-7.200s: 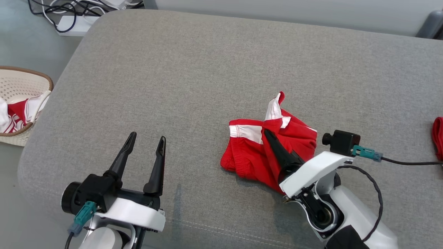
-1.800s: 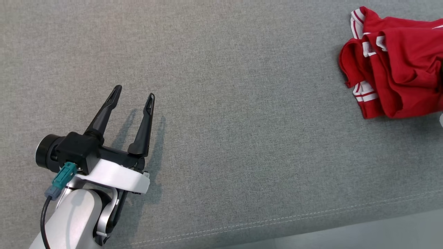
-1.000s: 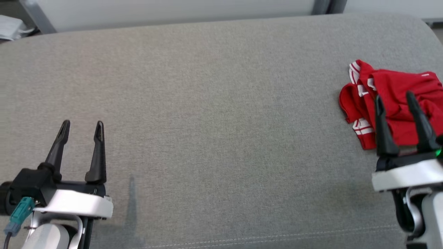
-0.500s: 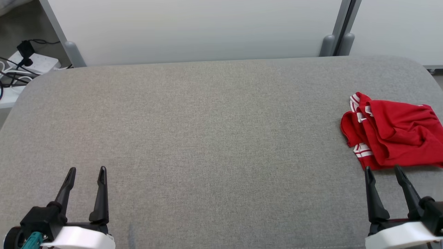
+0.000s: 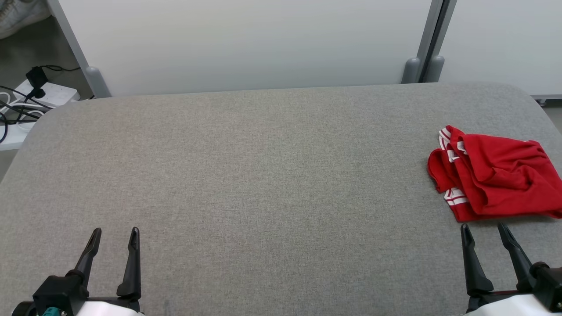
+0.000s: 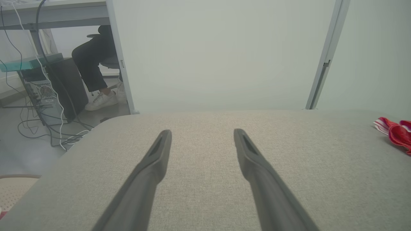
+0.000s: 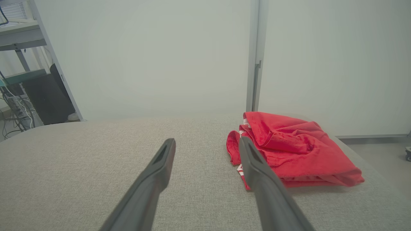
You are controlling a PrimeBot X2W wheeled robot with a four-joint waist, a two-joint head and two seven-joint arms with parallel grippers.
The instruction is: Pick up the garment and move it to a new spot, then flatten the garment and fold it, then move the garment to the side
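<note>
Your rumpled red-and-white cloth garment (image 5: 496,180) lies on the grey fabric counter (image 5: 263,175); right claw (image 5: 483,226) near it, left claw (image 5: 115,230) well apart, both spread, empty.

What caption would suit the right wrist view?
Two open fingers reach over a grey cushion toward a loosely folded red garment.

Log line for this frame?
garment: loosely folded, right end of cushion | left gripper: open, empty | right gripper: open, empty | phase: set-aside done
</note>
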